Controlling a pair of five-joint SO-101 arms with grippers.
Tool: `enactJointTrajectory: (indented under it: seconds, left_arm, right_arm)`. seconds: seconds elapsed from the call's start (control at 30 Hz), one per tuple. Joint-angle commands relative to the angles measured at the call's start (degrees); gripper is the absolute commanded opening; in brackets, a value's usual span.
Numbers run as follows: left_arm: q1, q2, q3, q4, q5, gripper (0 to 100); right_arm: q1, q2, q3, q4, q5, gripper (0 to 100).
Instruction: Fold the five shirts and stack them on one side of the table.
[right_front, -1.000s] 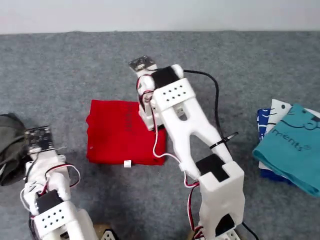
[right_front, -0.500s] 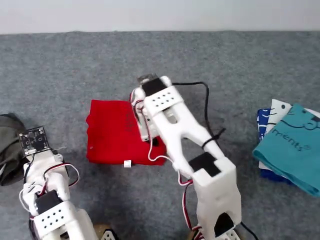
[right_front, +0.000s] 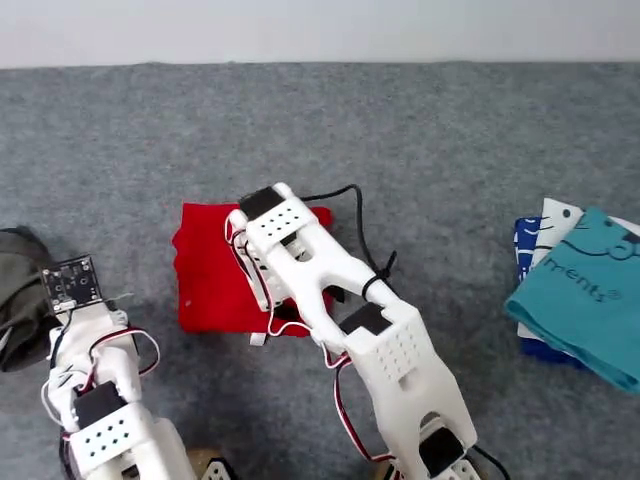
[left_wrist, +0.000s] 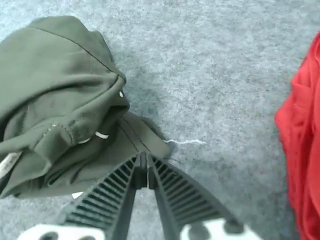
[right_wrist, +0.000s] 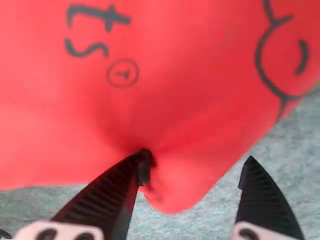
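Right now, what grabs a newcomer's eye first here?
The red shirt mid-table, with the right hand open over its edge. Then the teal shirt topping a pile at the high view's right edge, and a dark olive garment bunched by the shut left hand.

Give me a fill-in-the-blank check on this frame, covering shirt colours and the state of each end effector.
1. The folded shirt under the right end effector is ____.
2. The left end effector, at the edge of the dark green garment, is ____.
3. The right end effector's jaws stand ____.
4. The top shirt, lying over the blue shirt, is ____.

Missing words: red; shut; open; teal.
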Motion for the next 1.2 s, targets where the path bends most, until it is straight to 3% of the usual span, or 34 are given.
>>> enactJointTrajectory:
  seconds: [0.0,0.07,0.2,0.27,0.67,0.83,1.1,1.17]
  left_arm:
    - [1.8,-0.1,-0.4,-1.5,-1.0,2]
    - [2.1,-0.1,-0.4,-1.5,-1.0,2]
    - [2.1,-0.1,-0.4,-1.5,-1.0,2]
    - [2.1,-0.1,-0.4,-1.5,-1.0,2]
    - [2.2,-0.1,-0.4,-1.5,-1.0,2]
    - [2.2,-0.1,-0.3,-1.5,-1.0,2]
    - [2.2,-0.1,-0.3,-1.5,-1.0,2]
    - [2.2,-0.1,-0.3,-1.5,-1.0,2]
  right_arm:
    - [0.1,1.9,-1.5,0.3,-0.5,27.9]
    - [0.1,2.7,-1.5,0.4,-0.3,22.6]
    - [1.9,3.0,-1.6,0.2,0.3,0.2]
    - [3.3,3.1,-1.5,0.9,3.4,3.5]
    - [14.0,-1.6,0.0,4.9,17.7,0.9]
    - [21.8,-5.5,0.4,4.8,33.5,0.9]
    - [35.0,-7.1,-2.3,2.2,77.3,0.9]
    - [36.6,-6.6,-6.6,0.3,84.0,0.9]
